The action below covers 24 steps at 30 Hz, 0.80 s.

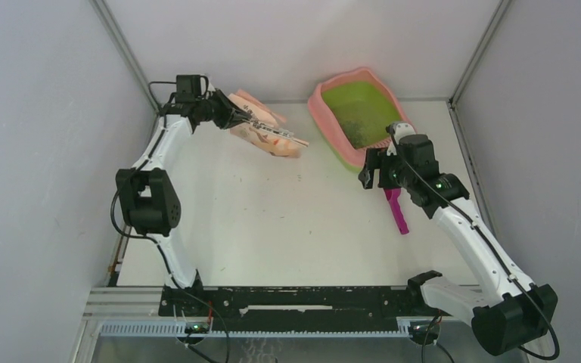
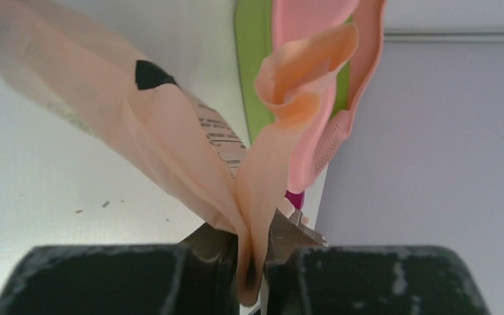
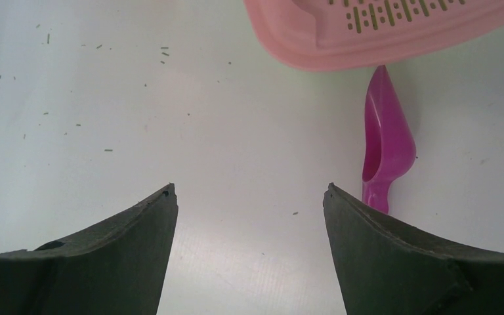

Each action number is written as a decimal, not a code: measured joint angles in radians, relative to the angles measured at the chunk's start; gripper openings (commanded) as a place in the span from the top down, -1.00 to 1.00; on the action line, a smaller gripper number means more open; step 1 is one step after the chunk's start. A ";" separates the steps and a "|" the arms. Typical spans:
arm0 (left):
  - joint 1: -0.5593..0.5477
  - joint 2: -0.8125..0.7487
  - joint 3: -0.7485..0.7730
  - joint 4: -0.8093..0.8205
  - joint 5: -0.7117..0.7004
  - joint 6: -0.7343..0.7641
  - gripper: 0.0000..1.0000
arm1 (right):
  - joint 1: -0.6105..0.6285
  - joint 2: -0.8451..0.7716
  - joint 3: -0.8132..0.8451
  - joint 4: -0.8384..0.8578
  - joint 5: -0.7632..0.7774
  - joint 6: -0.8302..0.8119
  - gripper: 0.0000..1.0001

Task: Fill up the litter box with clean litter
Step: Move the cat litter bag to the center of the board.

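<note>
Right claw (image 3: pixel 249 190) hangs with its two fingers (image 3: pixel 111 249) spread wide and nothing between them, above bare table (image 1: pixel 272 227) just on the near side of the litter box (image 1: pixel 316 110). In the right wrist view the magenta scoop (image 3: pixel 384 138) lies on the table beside that claw, bowl up. Its tip reaches the pink rim of the litter box's near end, though whether the two touch I cannot tell. A few dark granules (image 3: pixel 108 150) are strewn over the table to the left of that end.

Next out is the litter box itself, in the far right corner of the table. It lies at an angle, with its perforated pink grid (image 3: pixel 394 13) at the near end and the cat-ear bumps at the far end. Its lime-green basin (image 1: pixel 352 102) holds a thin scatter of litter (image 1: pixel 363 132), thickest toward the grid end, with much green showing through.

Level with the litter box's middle and well to its left, the left claw (image 2: pixel 252 262) is clamped on a fold of the peach-pink printed bag (image 1: pixel 268 132). The left wrist view shows the bag film pinched tight between its fingers. The bag points toward the litter box, with open table between the two.
</note>
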 measured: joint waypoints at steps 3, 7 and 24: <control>0.032 0.031 0.001 0.012 0.006 0.005 0.66 | 0.001 0.002 0.000 0.000 -0.001 0.000 -0.72; 0.057 0.062 -0.023 0.077 0.046 -0.005 0.05 | 0.001 0.004 -0.013 0.008 -0.007 0.000 -0.72; 0.146 -0.163 -0.554 0.237 0.017 -0.015 -0.15 | 0.020 0.084 -0.047 0.070 -0.031 0.011 -0.74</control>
